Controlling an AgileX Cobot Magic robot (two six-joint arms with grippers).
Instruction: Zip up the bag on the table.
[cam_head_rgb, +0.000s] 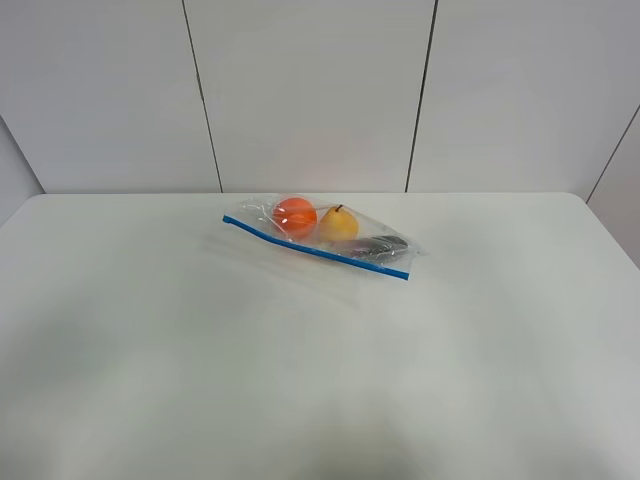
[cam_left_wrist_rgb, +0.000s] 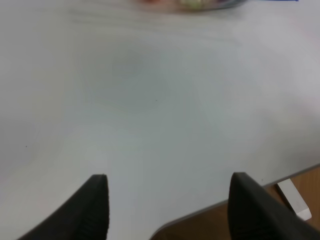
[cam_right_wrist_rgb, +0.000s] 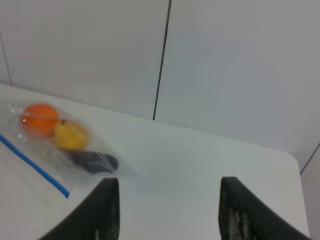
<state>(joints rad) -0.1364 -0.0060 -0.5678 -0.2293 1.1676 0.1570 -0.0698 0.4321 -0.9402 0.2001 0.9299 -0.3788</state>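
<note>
Starting nearest the camera in the exterior high view: bare white table (cam_head_rgb: 300, 380) across the whole foreground, no arm visible in that view. Rounded far corners at 10 and 2 o'clock, grey panelled wall (cam_head_rgb: 310, 90) with dark seams behind.

Left gripper (cam_left_wrist_rgb: 170, 200) seen only in its wrist view: two dark ribbed fingers (cam_left_wrist_rgb: 95, 205) spread wide apart, nothing between them, holding nothing. Hovering over bare tabletop (cam_left_wrist_rgb: 150, 100) near the table's edge, brown floor (cam_left_wrist_rgb: 220, 220) and a small white strip (cam_left_wrist_rgb: 295, 200) past that edge. Blurred hint of the bag (cam_left_wrist_rgb: 192, 4) at the far end of that view, well apart from the fingertips.

Right gripper (cam_right_wrist_rgb: 167, 210) in its wrist view: dark fingers (cam_right_wrist_rgb: 105, 210) parted wide, gap empty, gripping nothing. Bag (cam_right_wrist_rgb: 50, 145) ahead and off to one side, not touching the fingers.

Farther back on the table in the high view: clear crinkly bag (cam_head_rgb: 320, 238) lying flat, near the far edge, toward 12 o'clock of the tabletop. Blue zipper strip (cam_head_rgb: 315, 248) along its near edge, running diagonally from about 10 o'clock down to 4 o'clock. Inside, orange fruit (cam_head_rgb: 295, 215) at the 10 o'clock end, yellow pear-like fruit (cam_head_rgb: 339, 225) just beside it, dark purple item (cam_head_rgb: 380, 244) toward the 4 o'clock end. Cannot tell whether the zipper is sealed.
</note>
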